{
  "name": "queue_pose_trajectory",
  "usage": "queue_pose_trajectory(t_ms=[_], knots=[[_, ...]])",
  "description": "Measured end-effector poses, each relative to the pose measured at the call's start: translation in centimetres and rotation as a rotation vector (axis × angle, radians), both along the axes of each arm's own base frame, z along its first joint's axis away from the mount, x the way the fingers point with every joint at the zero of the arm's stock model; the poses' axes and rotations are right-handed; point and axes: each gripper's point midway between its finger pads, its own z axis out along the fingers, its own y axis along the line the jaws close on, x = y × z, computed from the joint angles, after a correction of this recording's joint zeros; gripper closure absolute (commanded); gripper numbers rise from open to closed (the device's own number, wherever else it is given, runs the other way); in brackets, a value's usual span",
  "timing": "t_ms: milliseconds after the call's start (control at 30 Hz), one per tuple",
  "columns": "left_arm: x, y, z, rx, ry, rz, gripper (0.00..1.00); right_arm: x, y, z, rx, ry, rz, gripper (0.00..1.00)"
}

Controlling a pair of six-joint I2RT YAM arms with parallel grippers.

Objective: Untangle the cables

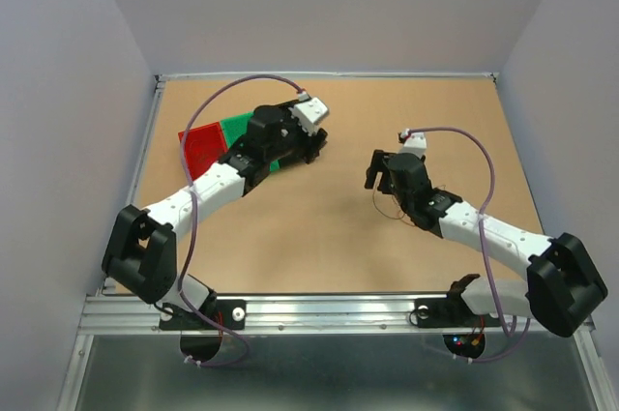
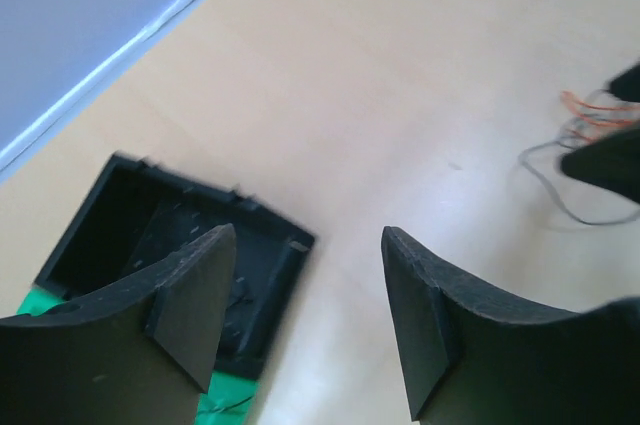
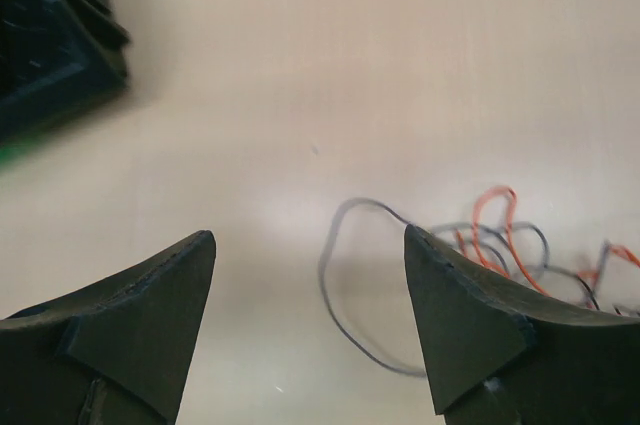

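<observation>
The tan worktop (image 1: 319, 256) carries everything, with pale walls close on three sides. The left arm (image 1: 208, 189) reaches from the near left corner toward the far left part of the board, and the right arm (image 1: 484, 232) reaches from the near right corner toward the middle. A red bin (image 1: 200, 150) and a green bin stand side by side near the left edge, partly under the left arm. A shallow black tray (image 2: 150, 235) sits on the board right beside the green bin. The left gripper (image 2: 309, 235) hangs above the tray's edge, its jaws spread apart with nothing between them. The right gripper (image 3: 309, 233) hovers low just right of the worktop's centre, its jaws also released and gripping nothing. The cables (image 3: 495, 240) lie on the board below the right gripper, a small tangle of orange and dark loops beside its right finger. One grey loop trails out under the gap between the fingers.
</observation>
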Motion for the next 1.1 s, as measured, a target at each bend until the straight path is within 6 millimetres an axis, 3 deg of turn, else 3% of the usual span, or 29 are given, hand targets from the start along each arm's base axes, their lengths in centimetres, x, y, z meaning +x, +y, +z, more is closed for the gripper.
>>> queue_pose_trajectory(t_ms=[133,200,233,300,333,433,467,567,733,767,867,967,1100], knots=[[-4.4,-5.8,-0.7,0.044,-0.028,-0.167,0.28,-2.5,-2.7,-3.3,-0.026,0.060,-0.072,0.21],[-5.7,-7.6,-1.9,0.068,-0.017,-0.216,0.28,-3.8,-3.9,-4.5,-0.034,0.080,-0.094,0.21],[-6.8,-9.2,-3.9,0.100,0.019,-0.261,0.28,-4.1,-4.2,-4.8,-0.038,0.087,-0.099,0.21],[-7.2,-10.6,-6.1,0.132,0.057,-0.289,0.28,-4.3,-4.4,-5.2,-0.040,0.096,-0.105,0.25],[-7.2,-11.5,-8.4,0.171,0.110,-0.299,0.28,-4.2,-4.4,-5.3,-0.041,0.098,-0.107,0.30],[-6.6,-12.7,-12.9,0.232,0.217,-0.301,0.28,-4.3,-4.5,-6.1,-0.058,0.119,-0.116,0.37],[-6.4,-13.0,-14.2,0.247,0.249,-0.299,0.28,-4.2,-4.6,-6.6,-0.068,0.131,-0.121,0.45],[-6.5,-13.3,-16.9,0.273,0.331,-0.299,0.28,-4.4,-4.9,-8.3,-0.107,0.171,-0.132,0.55],[-6.6,-14.0,-16.7,0.240,0.382,-0.315,0.28,-4.5,-5.3,-9.5,-0.141,0.202,-0.149,0.71],[-6.5,-14.2,-16.2,0.224,0.383,-0.320,0.28,-4.5,-5.4,-9.5,-0.141,0.201,-0.152,0.83],[-6.0,-14.9,-15.0,0.171,0.386,-0.337,0.28,-4.5,-5.5,-9.5,-0.144,0.197,-0.160,1.00],[-5.9,-14.9,-14.7,0.142,0.404,-0.347,0.29,-4.4,-5.6,-9.3,-0.143,0.191,-0.167,0.99],[-5.8,-15.1,-14.6,0.106,0.435,-0.359,0.32,-4.2,-5.6,-7.7,-0.107,0.146,-0.172,1.00]])
